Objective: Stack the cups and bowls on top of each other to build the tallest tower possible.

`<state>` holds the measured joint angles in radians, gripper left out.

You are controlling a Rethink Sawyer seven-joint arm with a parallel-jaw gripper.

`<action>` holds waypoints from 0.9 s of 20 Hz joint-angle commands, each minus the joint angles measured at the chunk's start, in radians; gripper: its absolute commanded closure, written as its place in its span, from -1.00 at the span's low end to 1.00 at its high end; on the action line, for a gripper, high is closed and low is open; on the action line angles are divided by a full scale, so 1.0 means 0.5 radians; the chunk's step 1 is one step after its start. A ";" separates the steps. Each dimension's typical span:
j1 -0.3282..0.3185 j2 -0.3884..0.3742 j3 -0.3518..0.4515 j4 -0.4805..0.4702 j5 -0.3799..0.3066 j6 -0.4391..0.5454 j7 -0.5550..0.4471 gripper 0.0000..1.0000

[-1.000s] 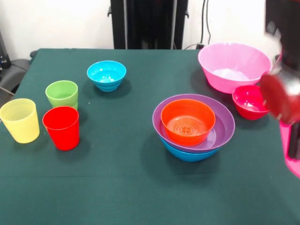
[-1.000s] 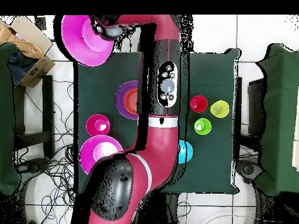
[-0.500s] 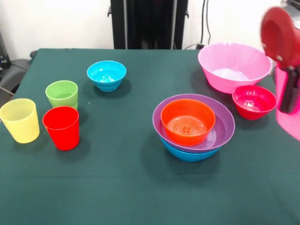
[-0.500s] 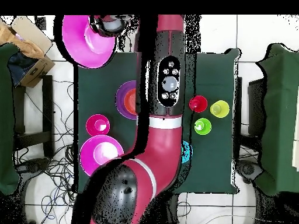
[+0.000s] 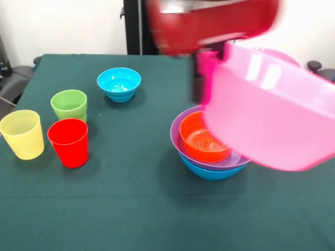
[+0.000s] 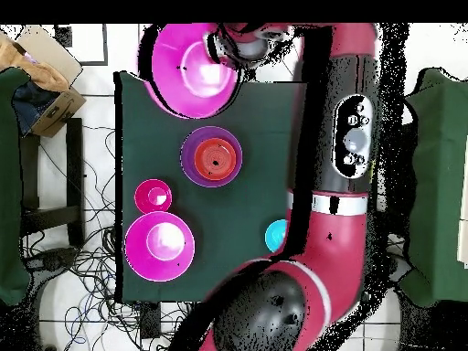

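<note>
Carrying one big pink bowl (image 5: pixel 272 117) in the gripper (image 6: pixel 222 57), fingers clamped on its rim. Half a second ago hung off the table's edge; now swung inward, held in the air and tilted, close to the tower (image 5: pixel 209 149) of blue, purple and orange bowls. Second pink bowl (image 6: pixel 159 244), cyan bowl (image 5: pixel 119 83) and yellow cup (image 5: pixel 22 134), red cup (image 5: pixel 68 142), green cup (image 5: pixel 69 104) unmoved on the table (image 5: pixel 104 209).
</note>
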<state>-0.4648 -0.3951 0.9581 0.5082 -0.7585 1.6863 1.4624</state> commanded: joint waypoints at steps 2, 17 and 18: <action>-0.014 -0.018 -0.141 0.277 -0.061 -0.038 -0.741 1.00; 0.082 0.140 -0.193 0.254 0.124 0.431 -0.307 1.00; 0.088 0.139 -0.204 0.249 0.113 0.464 -0.341 1.00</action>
<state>-0.4545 -0.3743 0.9122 0.5404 -0.7087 1.7517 1.4428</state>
